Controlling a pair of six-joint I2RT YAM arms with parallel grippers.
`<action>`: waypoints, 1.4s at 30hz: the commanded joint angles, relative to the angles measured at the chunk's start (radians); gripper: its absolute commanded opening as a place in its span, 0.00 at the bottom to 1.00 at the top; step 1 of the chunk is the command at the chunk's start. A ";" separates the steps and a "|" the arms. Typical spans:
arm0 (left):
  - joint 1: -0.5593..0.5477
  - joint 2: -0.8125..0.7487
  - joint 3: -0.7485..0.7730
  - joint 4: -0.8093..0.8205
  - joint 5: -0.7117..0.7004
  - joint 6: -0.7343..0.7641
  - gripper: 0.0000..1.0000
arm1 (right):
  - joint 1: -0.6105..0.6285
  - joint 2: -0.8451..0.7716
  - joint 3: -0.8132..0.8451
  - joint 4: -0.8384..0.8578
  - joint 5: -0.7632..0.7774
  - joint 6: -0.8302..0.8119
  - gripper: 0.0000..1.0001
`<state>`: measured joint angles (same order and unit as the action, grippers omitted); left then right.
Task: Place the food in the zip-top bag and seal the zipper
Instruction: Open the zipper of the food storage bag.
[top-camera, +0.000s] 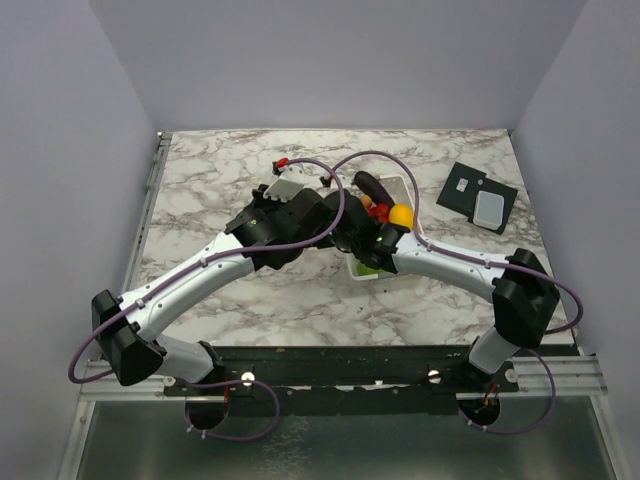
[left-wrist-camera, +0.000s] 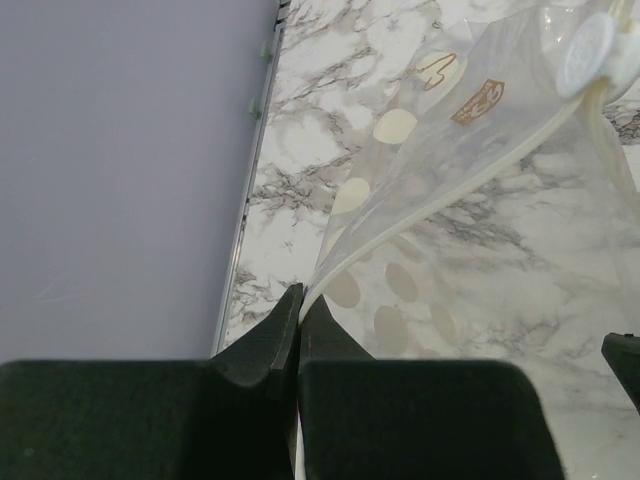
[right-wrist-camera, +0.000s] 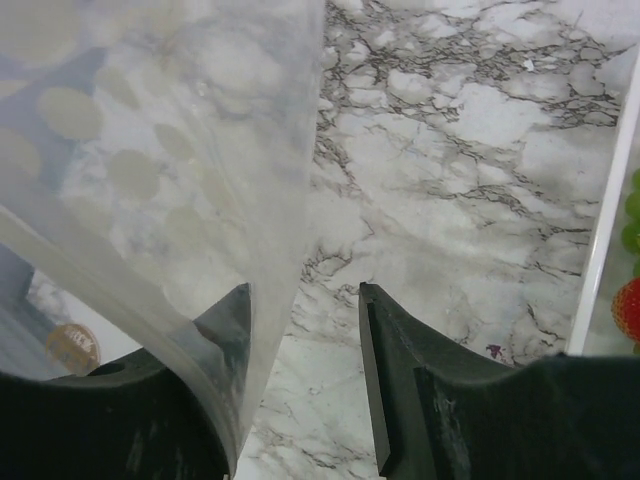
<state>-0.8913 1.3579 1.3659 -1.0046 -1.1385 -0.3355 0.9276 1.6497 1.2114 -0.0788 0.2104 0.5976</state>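
Jaws of the left gripper (left-wrist-camera: 300, 300) were pressed tight together, pinching the corner edge of the clear, thin plastic zip-top bag printed with pale round dots (left-wrist-camera: 470, 150). From that pinch the bag's thicker pale press-seal strip (left-wrist-camera: 450, 195) ran up and away over the white-and-grey marbled tabletop (left-wrist-camera: 330, 90), and the marble showed through the film. The right gripper (right-wrist-camera: 305, 300) stood with its two dark fingers well apart, clamped on nothing. The same dotted film (right-wrist-camera: 150, 130) hung over one finger and partly into the gap, while the other finger stood bare above the marble. Just beside that gripper rose the rim of the white rectangular plastic basket (right-wrist-camera: 600, 220), with a green piece (right-wrist-camera: 630, 215) and a red piece (right-wrist-camera: 628, 310) showing inside it. From above, the basket (top-camera: 412, 186) lay to the right of both grippers and held the dark purple eggplant (top-camera: 372, 185), a yellow-orange piece (top-camera: 402, 214), red pieces (top-camera: 378, 210) and a green piece (top-camera: 368, 268). A flat black square plate with a grey rectangle on it (top-camera: 478, 197) lay well apart near the right wall.
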 joint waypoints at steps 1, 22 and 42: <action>0.004 0.013 -0.011 -0.007 -0.041 -0.005 0.00 | -0.002 -0.058 -0.002 0.049 -0.079 0.014 0.54; 0.003 0.039 -0.018 0.037 -0.038 0.006 0.00 | -0.002 -0.257 -0.068 0.005 -0.120 0.016 0.62; 0.005 0.031 -0.067 0.105 0.020 0.021 0.00 | -0.005 -0.393 -0.110 -0.337 0.216 -0.159 0.64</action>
<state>-0.8894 1.3933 1.3163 -0.9478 -1.1442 -0.3294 0.9276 1.2873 1.1065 -0.2771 0.3080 0.4995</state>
